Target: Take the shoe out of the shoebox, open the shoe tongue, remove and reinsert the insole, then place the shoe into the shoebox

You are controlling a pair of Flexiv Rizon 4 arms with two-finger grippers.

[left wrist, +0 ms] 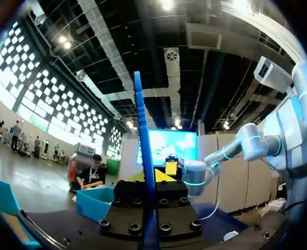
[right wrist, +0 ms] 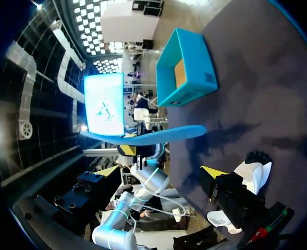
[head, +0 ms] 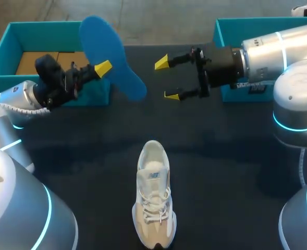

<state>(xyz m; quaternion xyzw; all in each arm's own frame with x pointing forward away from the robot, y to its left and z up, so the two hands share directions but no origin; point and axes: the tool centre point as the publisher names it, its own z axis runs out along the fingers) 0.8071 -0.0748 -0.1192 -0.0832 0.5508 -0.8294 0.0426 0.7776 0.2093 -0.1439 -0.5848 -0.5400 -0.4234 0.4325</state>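
A blue insole (head: 111, 52) is held up in the air, with my left gripper (head: 104, 67) shut on its lower half. In the left wrist view the insole (left wrist: 143, 135) stands edge-on, pinched between the yellow tips of the left gripper (left wrist: 149, 178). My right gripper (head: 167, 79) hangs open just right of the insole, not touching it. Seen from the right wrist, the insole (right wrist: 143, 137) floats ahead of the open right gripper (right wrist: 161, 172). The white and beige shoe (head: 153, 198) lies on the dark table near the front, toe pointing toward me. The shoe (right wrist: 249, 177) also shows beside the right finger.
A teal shoebox (head: 10, 52) with a cardboard floor stands at the back left, behind my left arm. A second teal box (head: 231, 28) sits at the back right, partly hidden by my right arm. The left teal box (right wrist: 187, 65) lies beyond the insole.
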